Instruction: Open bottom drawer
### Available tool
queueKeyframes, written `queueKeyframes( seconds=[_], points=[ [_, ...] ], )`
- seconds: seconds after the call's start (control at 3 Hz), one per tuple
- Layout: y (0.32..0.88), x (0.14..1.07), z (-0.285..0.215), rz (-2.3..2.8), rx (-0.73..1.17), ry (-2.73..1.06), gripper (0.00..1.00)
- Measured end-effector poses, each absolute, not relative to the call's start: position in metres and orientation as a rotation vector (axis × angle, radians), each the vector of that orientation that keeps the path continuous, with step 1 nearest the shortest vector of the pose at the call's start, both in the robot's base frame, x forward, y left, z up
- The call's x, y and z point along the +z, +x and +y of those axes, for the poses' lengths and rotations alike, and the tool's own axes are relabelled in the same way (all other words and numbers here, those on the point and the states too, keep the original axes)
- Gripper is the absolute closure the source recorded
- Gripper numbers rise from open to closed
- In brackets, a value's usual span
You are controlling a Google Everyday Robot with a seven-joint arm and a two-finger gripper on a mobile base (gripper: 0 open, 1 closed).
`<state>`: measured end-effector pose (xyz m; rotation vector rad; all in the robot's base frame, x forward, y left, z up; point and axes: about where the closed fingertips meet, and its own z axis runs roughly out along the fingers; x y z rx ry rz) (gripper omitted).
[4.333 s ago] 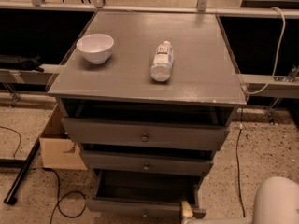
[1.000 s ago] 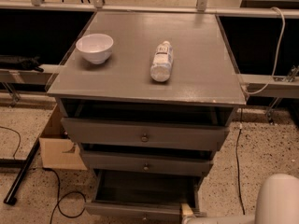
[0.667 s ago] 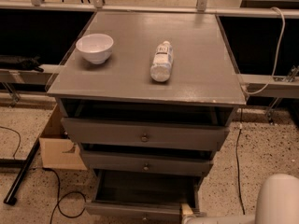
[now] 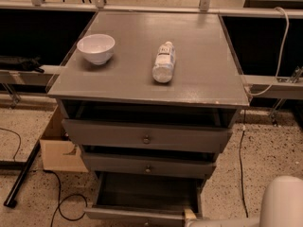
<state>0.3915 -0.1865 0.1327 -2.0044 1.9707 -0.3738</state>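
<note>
Speckled floor [image 4: 270, 169]; bottom drawer [image 4: 142, 195] open, hand [image 4: 190, 216] at its front-right corner.

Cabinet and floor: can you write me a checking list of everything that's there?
Surface: grey cabinet top, flat.
Job's things: bottom drawer pulled well out.
Clutter: white bowl upright; plastic bottle lying on its side, both on top.
Gripper: gripper low at the bottom drawer's front right corner.
Cables: black cable looping on the floor, left; white cable hanging, right.
Surroundings: cardboard box on the cabinet's left; speckled floor.
</note>
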Motion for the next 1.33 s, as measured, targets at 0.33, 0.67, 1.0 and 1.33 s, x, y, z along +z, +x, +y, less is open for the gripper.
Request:
queueKeyframes(
  seconds=[0.33, 0.67, 1.0, 1.33],
  points=[
    [0.3939, 0.1353, -0.1843, 1.971, -0.374, -2.004, 1.00],
    [0.3939, 0.1354, -0.1842, 1.971, -0.374, -2.004, 1.00],
    [0.3950, 0.1367, -0.1835, 1.971, -0.374, -2.004, 1.00],
    [0.3908, 0.1352, -0.1844, 1.981, -0.368, -2.000, 1.00]
  ],
)
